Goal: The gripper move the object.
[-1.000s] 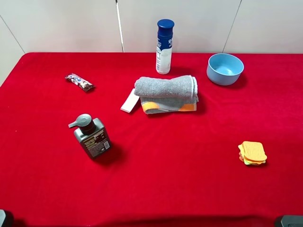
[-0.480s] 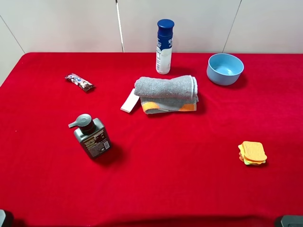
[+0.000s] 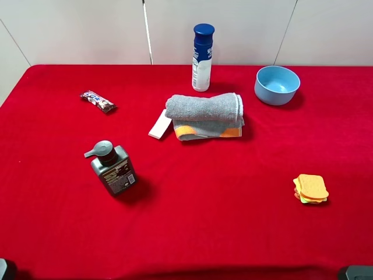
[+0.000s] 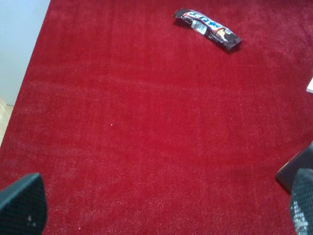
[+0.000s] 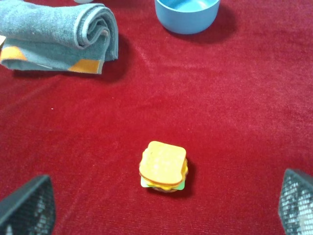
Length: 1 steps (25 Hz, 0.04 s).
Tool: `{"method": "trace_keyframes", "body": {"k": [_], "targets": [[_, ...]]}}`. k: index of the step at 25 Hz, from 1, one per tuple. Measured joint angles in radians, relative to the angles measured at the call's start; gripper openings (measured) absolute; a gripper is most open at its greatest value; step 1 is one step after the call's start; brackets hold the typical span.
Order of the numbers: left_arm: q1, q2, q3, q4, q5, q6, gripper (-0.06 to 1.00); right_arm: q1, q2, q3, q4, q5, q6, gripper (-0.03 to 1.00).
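On the red cloth (image 3: 233,192) stand one pump bottle (image 3: 112,169), one white bottle (image 3: 201,57), both end effectors released.

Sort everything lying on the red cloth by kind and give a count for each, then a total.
Bottles: 2, grey pump bottle, white bottle
Bowl: 1
Towel: 1
Snack bar: 1
Toy sandwich: 1
White card: 1
Total: 7

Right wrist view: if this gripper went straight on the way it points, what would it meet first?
Probably the toy sandwich, which lies on the red cloth between the open jaws of the right gripper. Beyond it sits the blue bowl. Depth is unclear.
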Motion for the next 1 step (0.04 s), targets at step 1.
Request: {"method": "trace_keyframes", "body": {"k": [1], "targets": [[0.000, 0.000, 0.000, 0.000, 0.000, 0.000, 0.99, 0.000, 0.000, 0.000, 0.000, 0.000, 0.000, 0.69]]}}
